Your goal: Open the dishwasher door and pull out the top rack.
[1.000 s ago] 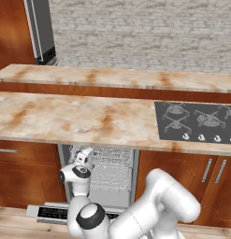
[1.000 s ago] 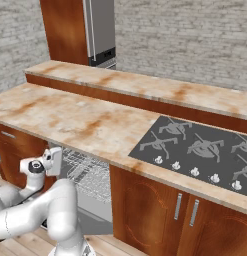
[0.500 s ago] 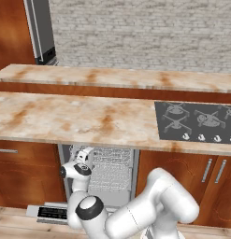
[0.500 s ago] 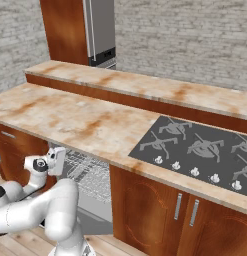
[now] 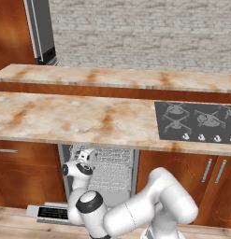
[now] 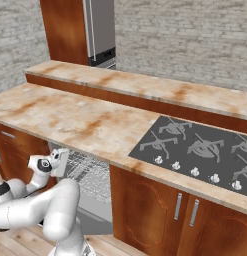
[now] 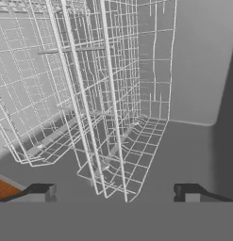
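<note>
Spread wide and grasping nothing, the white two-finger gripper [image 7: 115, 192] is held at the mouth of the open dishwasher, under the front edge of the mottled beige stone counter [image 5: 65, 116], its two small dark fingertips [image 7: 40, 190] standing apart on either side of the nearest wires. The wide flat grey metal dishwasher door [image 5: 51, 212] is seen folded down near the floor, its black control strip facing up, so the opening step can be judged done and the rack pull is the step in hand. The shallow silver-white wire-grid top rack [image 5: 110, 161] sits inside the grey tub, just below the counter, apparently not yet drawn out. Its long axis is taken to run side to side across the opening, parallel to the counter edge, and its travel would be straight out toward the robot. For a clean pull, a front wire should be brought squarely between the fingers before they are closed, and the rack should be drawn level and straight along its rails, since a skewed or tilted pull could bind it. Which rack's wires lie nearest in the hand view cannot be told with certainty.
</note>
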